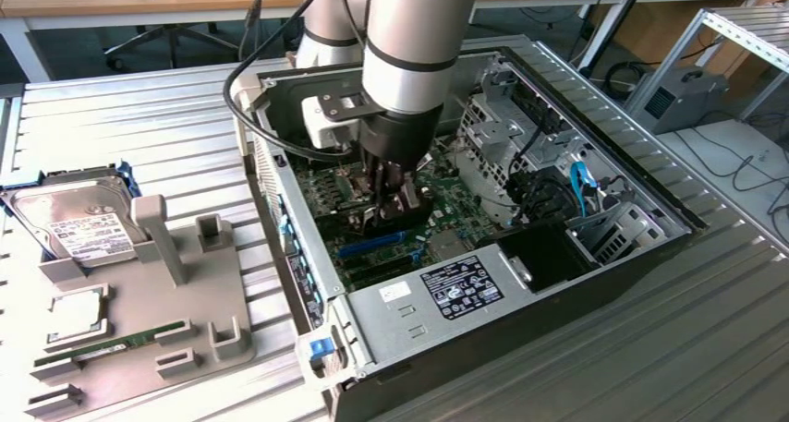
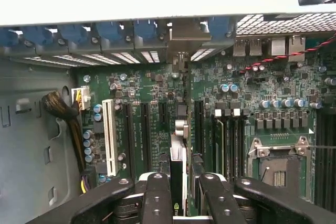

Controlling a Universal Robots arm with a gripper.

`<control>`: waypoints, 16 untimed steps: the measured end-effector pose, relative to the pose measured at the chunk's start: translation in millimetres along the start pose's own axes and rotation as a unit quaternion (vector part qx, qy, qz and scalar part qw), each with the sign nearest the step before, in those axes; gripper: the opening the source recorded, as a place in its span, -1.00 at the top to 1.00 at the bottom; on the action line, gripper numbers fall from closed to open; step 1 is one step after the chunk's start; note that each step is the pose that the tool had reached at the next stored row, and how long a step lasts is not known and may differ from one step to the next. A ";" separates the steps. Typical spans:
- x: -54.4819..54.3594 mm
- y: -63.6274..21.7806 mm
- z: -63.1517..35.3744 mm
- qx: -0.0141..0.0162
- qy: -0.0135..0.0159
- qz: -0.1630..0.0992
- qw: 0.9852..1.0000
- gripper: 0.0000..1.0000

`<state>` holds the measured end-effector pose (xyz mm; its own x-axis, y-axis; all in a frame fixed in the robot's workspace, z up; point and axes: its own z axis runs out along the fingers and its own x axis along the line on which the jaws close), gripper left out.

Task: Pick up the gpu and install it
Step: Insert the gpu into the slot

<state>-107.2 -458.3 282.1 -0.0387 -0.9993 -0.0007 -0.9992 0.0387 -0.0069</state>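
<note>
Two black fingers (image 2: 157,203) of the one gripper (image 2: 181,198) are clamping the gpu (image 2: 177,161) edge-on, holding it upright over the motherboard (image 2: 152,85) inside the one open computer case (image 1: 407,297).

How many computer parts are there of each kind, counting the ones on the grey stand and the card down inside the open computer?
hard drive: 1
square silver chip: 1
RAM stick: 1
gpu: 1
Total: 4

drive cage (image 1: 493,131) crowding arm, case walls (image 1: 290,247) hemming motherboard (image 2: 273,85)
</note>
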 end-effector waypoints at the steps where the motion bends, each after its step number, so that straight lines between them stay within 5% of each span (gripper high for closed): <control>1: 0.0 0.0 3.2 0.000 0.000 0.000 1.000 0.48; 3: 0.2 0.1 9.6 0.000 0.000 0.000 1.000 0.48; 16: -0.3 0.1 13.3 0.000 0.000 -0.004 1.000 0.48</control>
<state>-107.2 -458.0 268.8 -0.0301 -0.9995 -0.0005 -0.9995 0.0301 -0.0069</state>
